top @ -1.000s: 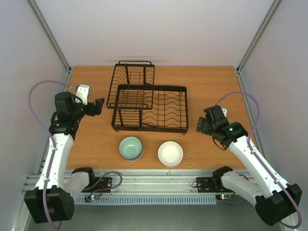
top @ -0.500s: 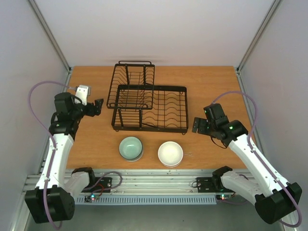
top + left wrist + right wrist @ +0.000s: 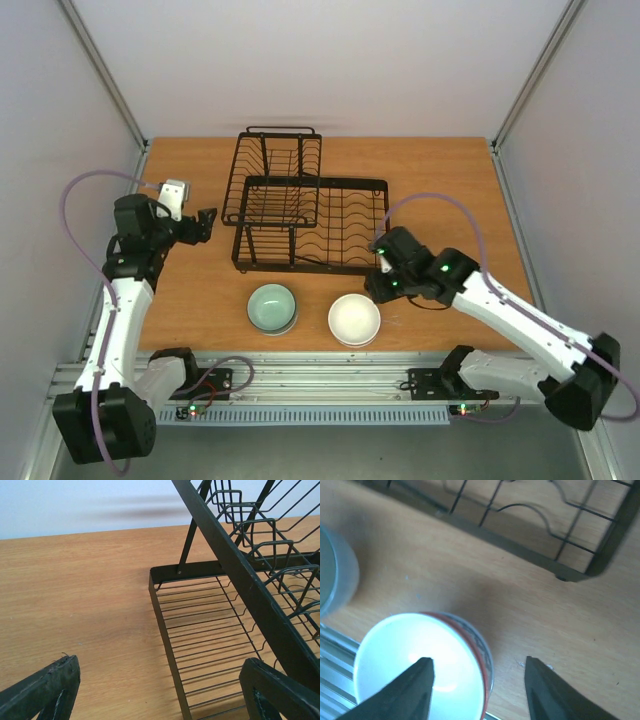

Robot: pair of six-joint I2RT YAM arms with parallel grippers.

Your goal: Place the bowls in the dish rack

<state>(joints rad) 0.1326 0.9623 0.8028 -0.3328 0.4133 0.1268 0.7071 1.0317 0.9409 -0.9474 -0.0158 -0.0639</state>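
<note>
**At the near edge of the surface: right claw astride a bowl's rim**

Near the front of the wooden surface [image 3: 440, 180], two bowls sit side by side but apart, both outside the dish rack [image 3: 315, 225]. The pale green bowl [image 3: 272, 307] is on the left and the white bowl [image 3: 354, 319] on the right. Both stand upright just in front of the rack's near side.

The right claw [image 3: 375, 290] hangs over the far right edge of the white bowl. In the right wrist view its jaws are partly open. One finger [image 3: 415, 690] is above the bowl's white inside and the other is above bare wood outside it, so the bowl's wall lies between them. Neither finger is seen pressing on the wall, and the claw holds nothing. This view also shows an orange band and a dark pattern on the outside of the white bowl [image 3: 395, 650]. The green bowl [image 3: 335, 575] is blurred at the left edge, and the rack's corner [image 3: 545, 520] is beyond.

The left claw [image 3: 207, 222] is well away from both bowls, at the rack's left side. Its jaws are wide open and empty. Its wrist camera looks across the wire floor of the rack [image 3: 200, 630].
</note>
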